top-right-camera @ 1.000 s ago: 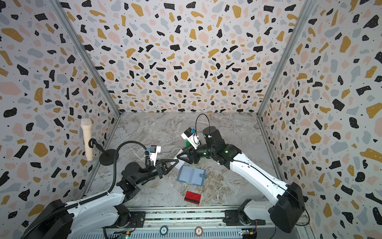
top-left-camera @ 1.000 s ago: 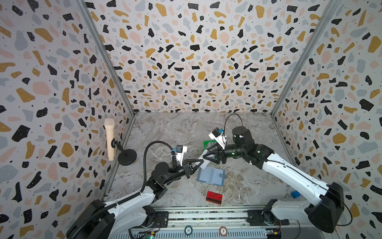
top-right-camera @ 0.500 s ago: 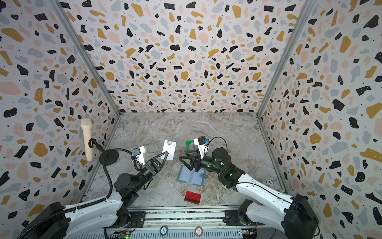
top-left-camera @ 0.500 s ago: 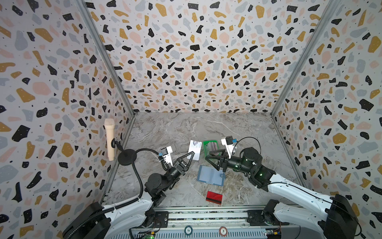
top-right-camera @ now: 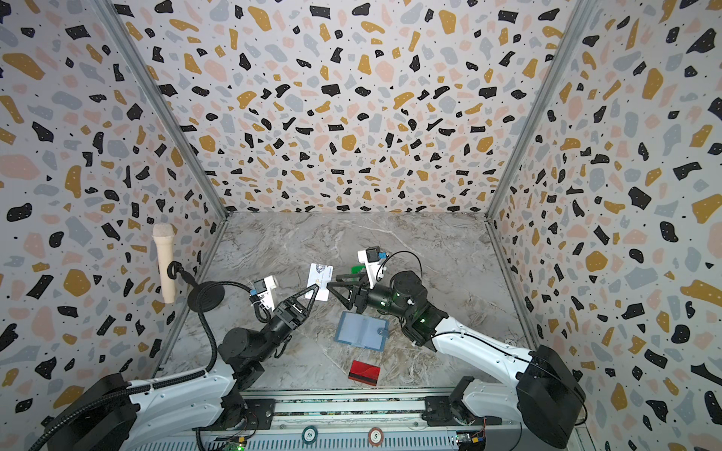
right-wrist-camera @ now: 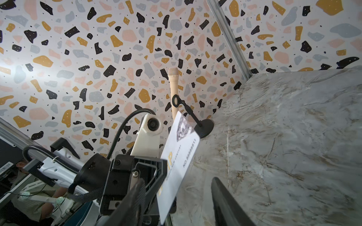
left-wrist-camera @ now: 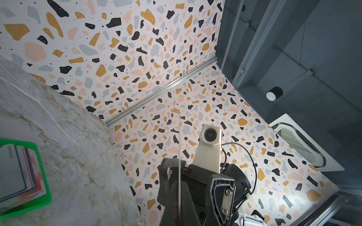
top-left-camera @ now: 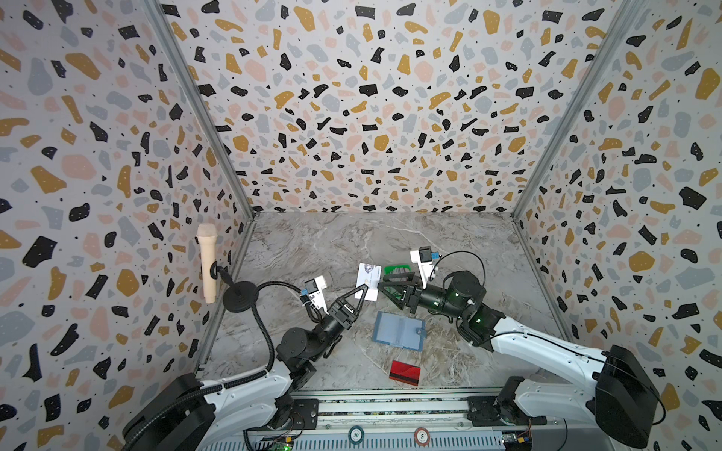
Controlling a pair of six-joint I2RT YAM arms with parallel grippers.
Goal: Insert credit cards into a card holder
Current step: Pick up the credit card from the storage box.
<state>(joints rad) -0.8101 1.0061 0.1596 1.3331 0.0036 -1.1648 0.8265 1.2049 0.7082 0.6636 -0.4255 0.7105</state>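
My left gripper (top-left-camera: pixel 365 289) (top-right-camera: pixel 313 289) is shut on a white credit card (top-left-camera: pixel 369 280) (top-right-camera: pixel 321 280) and holds it upright above the table. In the left wrist view the card (left-wrist-camera: pixel 179 144) shows edge-on. My right gripper (top-left-camera: pixel 383 282) (right-wrist-camera: pixel 180 205) faces it, open, with a finger on each side of the card (right-wrist-camera: pixel 179 156) and a gap to both. The blue card holder (top-left-camera: pixel 398 332) (top-right-camera: pixel 361 332) lies open on the table below. A red credit card (top-left-camera: pixel 405 373) with a dark stripe lies near the front edge.
A green tray (top-left-camera: pixel 396 269) (left-wrist-camera: pixel 44 168) with a stack of several cards (left-wrist-camera: pixel 15 172) sits behind the right gripper. A microphone (top-left-camera: pixel 206 269) on a black stand (top-left-camera: pixel 244 296) is by the left wall. Patterned walls enclose the marble table (top-left-camera: pixel 332 242).
My left gripper rose from beside the card holder with the white card. The right gripper turned and shifted only a little until its fingers came to either side of the card.
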